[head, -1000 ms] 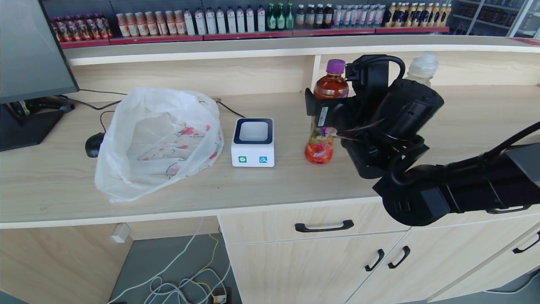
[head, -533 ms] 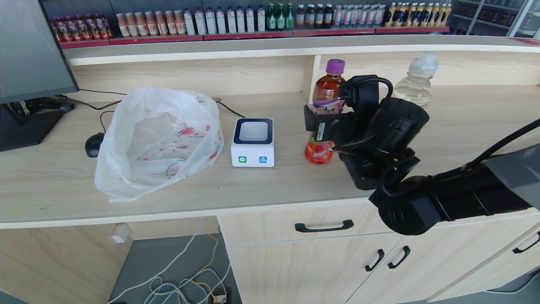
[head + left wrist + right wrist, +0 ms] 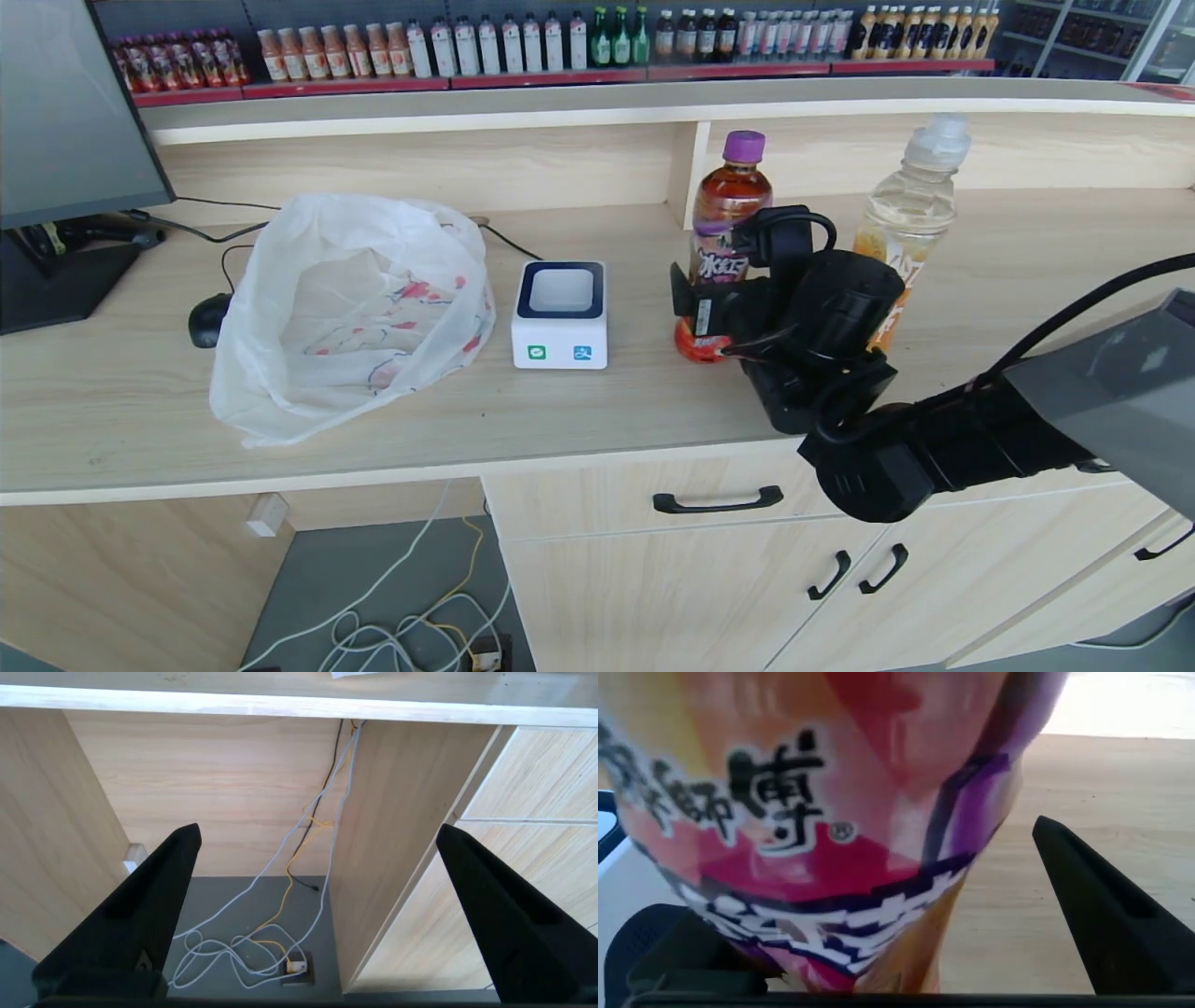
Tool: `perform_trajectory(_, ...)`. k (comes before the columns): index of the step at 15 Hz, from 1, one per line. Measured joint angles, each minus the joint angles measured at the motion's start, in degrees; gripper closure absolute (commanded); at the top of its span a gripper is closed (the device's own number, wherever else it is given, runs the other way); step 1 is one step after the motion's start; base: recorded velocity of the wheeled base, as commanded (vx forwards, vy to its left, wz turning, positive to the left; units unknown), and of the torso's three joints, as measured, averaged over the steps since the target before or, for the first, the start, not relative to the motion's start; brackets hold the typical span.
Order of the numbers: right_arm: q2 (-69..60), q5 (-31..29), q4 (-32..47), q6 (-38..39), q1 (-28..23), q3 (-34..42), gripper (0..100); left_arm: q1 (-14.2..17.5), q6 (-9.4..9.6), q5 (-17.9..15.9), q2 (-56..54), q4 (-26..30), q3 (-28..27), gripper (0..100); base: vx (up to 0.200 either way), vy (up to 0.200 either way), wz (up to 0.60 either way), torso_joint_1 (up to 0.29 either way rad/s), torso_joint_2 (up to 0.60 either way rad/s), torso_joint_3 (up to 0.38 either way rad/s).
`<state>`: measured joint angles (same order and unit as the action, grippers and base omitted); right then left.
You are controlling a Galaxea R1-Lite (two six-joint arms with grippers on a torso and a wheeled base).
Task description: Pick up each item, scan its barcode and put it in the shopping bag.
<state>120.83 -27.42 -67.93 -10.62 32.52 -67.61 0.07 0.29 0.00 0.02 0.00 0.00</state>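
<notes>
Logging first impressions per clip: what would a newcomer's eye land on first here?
The right gripper, its fingers open around the lower part of the purple-capped bottle, which stands on the counter right of the scanner. Next come the crumpled white bag left of the scanner and a pale bottle behind the arm.

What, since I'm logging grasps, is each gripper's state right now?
Left gripper: open, holding nothing.
Right gripper: open, fingers on either side of the purple-capped bottle, not yet shut on it.
</notes>
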Motion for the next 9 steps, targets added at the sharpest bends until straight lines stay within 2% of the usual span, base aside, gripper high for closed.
perform_trajectory(9, 1.85, 0.07, -0.23, -0.05, -0.48, -3.04, 0, 0.00, -0.02, 0.02, 0.00, 0.00, 0.00, 0, 0.000, 0.000, 0.00, 0.000, 0.00, 0.000)
